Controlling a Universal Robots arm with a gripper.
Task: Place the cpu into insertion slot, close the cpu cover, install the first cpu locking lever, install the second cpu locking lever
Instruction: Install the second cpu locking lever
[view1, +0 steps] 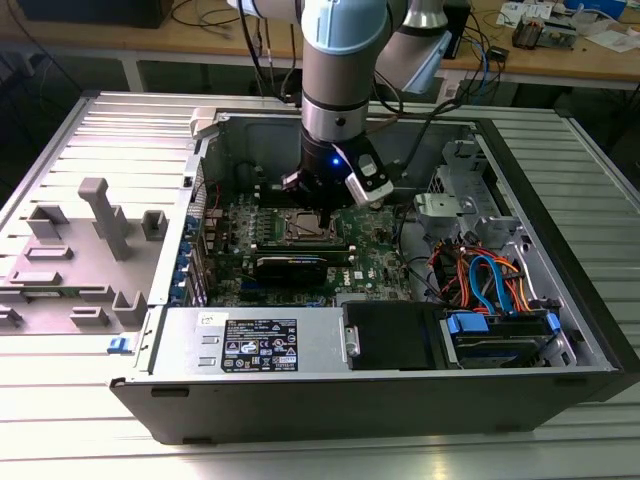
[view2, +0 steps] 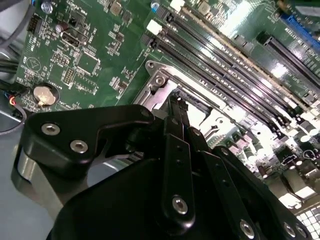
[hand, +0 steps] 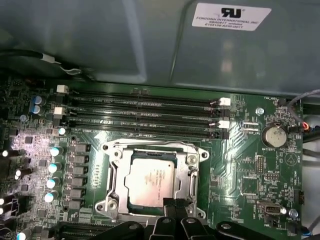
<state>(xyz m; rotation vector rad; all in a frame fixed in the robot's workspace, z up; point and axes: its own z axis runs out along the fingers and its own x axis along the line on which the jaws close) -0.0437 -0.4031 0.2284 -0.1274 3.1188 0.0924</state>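
We see the cpu (hand: 150, 182) already lying in the insertion slot (hand: 120, 197), with the cpu cover (hand: 152, 148) framing it, seemingly shut. Our pincer (hand: 172, 204) hangs low at the socket's edge, its fingers (view2: 176, 107) pressed together on nothing we can make out. We judge the lever stage is in hand; it calls for a careful, exact hook onto the thin lever

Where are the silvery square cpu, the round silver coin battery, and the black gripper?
silvery square cpu (hand: 150, 181), first wrist view, metal top.
round silver coin battery (hand: 274, 134), first wrist view, flat face.
black gripper (hand: 173, 204), first wrist view, between fingertips.
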